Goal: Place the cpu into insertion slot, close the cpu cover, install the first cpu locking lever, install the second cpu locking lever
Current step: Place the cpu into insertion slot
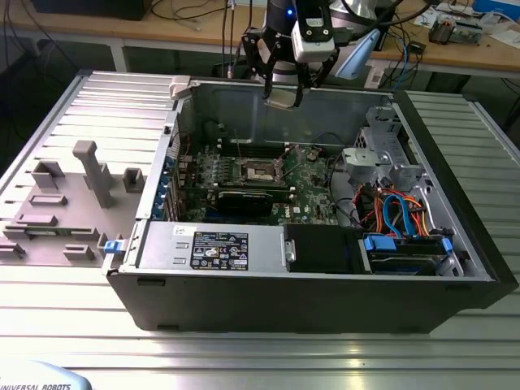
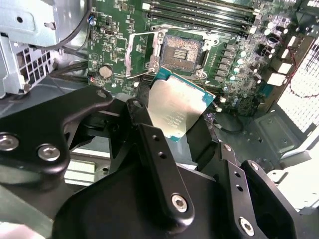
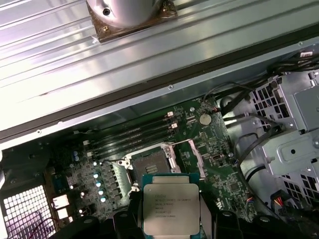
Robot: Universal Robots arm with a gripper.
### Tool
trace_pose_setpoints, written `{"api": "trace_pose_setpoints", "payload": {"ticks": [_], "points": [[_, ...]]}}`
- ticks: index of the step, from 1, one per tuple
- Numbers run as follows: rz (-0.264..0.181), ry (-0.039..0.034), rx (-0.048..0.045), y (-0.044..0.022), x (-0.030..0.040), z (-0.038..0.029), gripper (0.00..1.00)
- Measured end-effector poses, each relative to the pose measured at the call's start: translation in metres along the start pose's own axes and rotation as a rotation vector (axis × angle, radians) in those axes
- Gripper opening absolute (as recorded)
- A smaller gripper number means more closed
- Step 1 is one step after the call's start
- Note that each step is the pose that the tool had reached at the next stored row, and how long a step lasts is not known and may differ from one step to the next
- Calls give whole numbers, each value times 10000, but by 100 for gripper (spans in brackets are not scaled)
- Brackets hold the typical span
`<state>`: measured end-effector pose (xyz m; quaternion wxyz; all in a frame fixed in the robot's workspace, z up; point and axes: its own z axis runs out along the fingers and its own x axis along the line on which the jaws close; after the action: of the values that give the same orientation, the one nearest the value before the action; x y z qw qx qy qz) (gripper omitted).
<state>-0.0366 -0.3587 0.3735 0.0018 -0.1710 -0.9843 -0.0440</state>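
Note:
My gripper (image 1: 284,91) hangs above the back wall of the open computer case, shut on the cpu (image 1: 285,98), a flat square chip with a dull silver top. In both wrist views the cpu (image 2: 177,107) (image 3: 171,209) sits between the black fingers (image 2: 149,134), well above the green board. The insertion slot (image 2: 183,50) (image 3: 149,164) (image 1: 262,171) lies bare on the board with its dark centre showing. The cpu cover (image 2: 137,52) (image 3: 188,157), a thin silvery frame, stands swung open beside the slot.
The case walls (image 1: 325,106) ring the board. Memory slots (image 2: 209,20) run beside the socket, and a black card (image 1: 244,199) lies in front of it. A drive cage with blue and orange cables (image 1: 398,215) stands at the exterior view's right, and a grey fixture with uprights (image 1: 89,171) at its left.

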Motion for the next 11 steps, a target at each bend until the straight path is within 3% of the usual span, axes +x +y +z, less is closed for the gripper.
{"api": "trace_pose_setpoints", "payload": {"ticks": [11], "points": [[155, -14, -3, 0, 1, 3, 54]]}}
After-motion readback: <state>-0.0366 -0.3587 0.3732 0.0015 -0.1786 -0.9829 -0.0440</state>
